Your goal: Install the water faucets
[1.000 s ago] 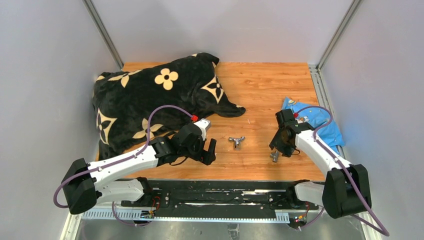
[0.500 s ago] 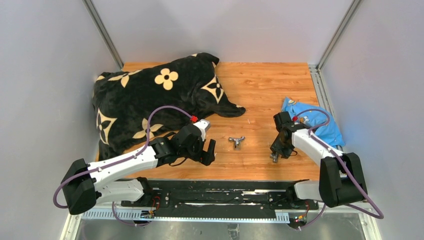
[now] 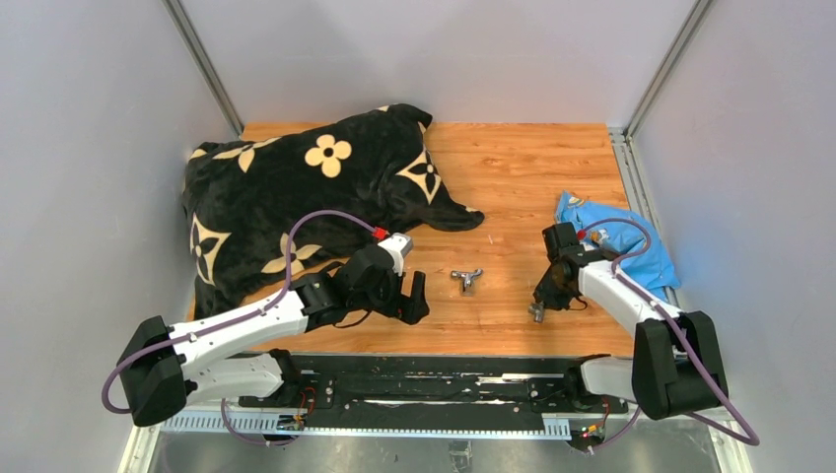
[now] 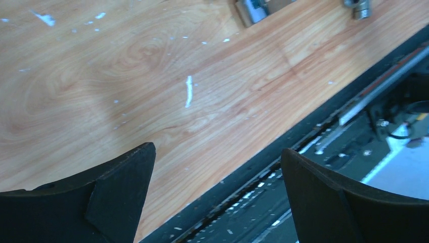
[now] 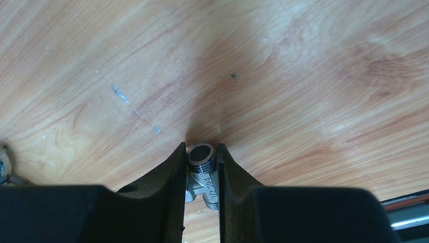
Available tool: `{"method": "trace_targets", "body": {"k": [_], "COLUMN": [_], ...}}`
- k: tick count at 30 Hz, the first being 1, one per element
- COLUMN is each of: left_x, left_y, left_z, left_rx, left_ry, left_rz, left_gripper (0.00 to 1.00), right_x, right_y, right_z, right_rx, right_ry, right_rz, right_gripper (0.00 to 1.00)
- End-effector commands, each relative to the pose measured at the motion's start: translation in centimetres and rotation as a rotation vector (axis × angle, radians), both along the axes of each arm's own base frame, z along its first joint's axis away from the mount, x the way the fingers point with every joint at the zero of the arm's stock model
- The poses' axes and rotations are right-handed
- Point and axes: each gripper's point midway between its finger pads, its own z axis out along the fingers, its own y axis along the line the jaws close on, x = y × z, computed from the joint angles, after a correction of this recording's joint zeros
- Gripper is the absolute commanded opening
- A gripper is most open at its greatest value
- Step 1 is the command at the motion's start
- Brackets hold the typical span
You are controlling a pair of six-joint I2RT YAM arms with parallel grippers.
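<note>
Chrome fitting [image 5: 202, 157] is clamped in the R tool [image 3: 539, 308], both fingers pressed on its body, the threaded mouth showing at the tips. Whether its lower end touches the desk [image 3: 513, 168] or sits just off it I can't tell from the wrist view; prob. very low either way. The T-shaped tap [image 3: 466, 279] lies loose on the wood betw. the two arms, well apart from the fitting, nothing touching it. L tool [image 4: 217, 151] hangs raised just left of the tap, spread wide, nothing betw. its fingers. Blanket [image 3: 296, 187] at back left and bag [image 3: 631, 246] at right, behind the R arm, play no part.

Progress, as I read it: early. One part is in hand, the other isn't; no joining done. Left: L tool to take the tap, bring the 2 parts together, line up the threads & screw them home. Approx. a quarter of the job at most.
</note>
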Motion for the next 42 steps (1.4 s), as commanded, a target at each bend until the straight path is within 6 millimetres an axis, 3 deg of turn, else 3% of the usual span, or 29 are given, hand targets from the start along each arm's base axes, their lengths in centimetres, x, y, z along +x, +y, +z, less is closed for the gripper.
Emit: {"method": "trace_targets", "body": {"k": [1,9,13,17,20,28,33,37,42], "left_x": [-0.5,-0.4,-0.2,-0.4,-0.7,-1.1,-1.0,-0.9,-0.7], "left_y": [-3.3,-6.8,-7.0,-7.7,-8.2,-9.0,-9.0,-9.6,-10.1], "left_z": [2.8,6.8,9.3,9.7,10.3,11.1,15.2,15.5,14.7], "left_rx": [-0.222,-0.466,-0.669,-0.687,-0.718,-0.795,-1.146,-1.275,-1.269], "left_ry": [0.03,0.039,0.075,0.082,0.079,0.118,0.2,0.271,0.286], "left_rz": [-0.011,-0.073,-0.099,-0.147,-0.186,-0.22,-0.246,-0.288,-0.29], "left_gripper": [0.98,0.98,0.98,0.98,0.99,0.98,0.96,0.88,0.83], "right_x": [1.4,4.3,4.1,3.5,3.2,3.1,3.1,3.0,2.7], "right_y": [1.3,8.7,10.8,14.7,16.1,17.0,17.7,17.8,17.8], "right_z": [1.9,8.8,12.1,16.8,19.4,22.3,22.4,22.5,22.2], "right_rx": [0.067,0.391,0.501,0.782,0.941,1.088,1.168,1.241,1.273], "right_ry": [-0.065,-0.45,-0.557,-0.722,-0.795,-0.82,-0.747,-0.736,-0.707], "right_rz": [0.118,0.465,0.554,0.666,0.684,0.648,0.605,0.534,0.489], "right_gripper": [0.01,0.01,0.0,0.01,0.01,0.0,0.0,0.01,0.01]}}
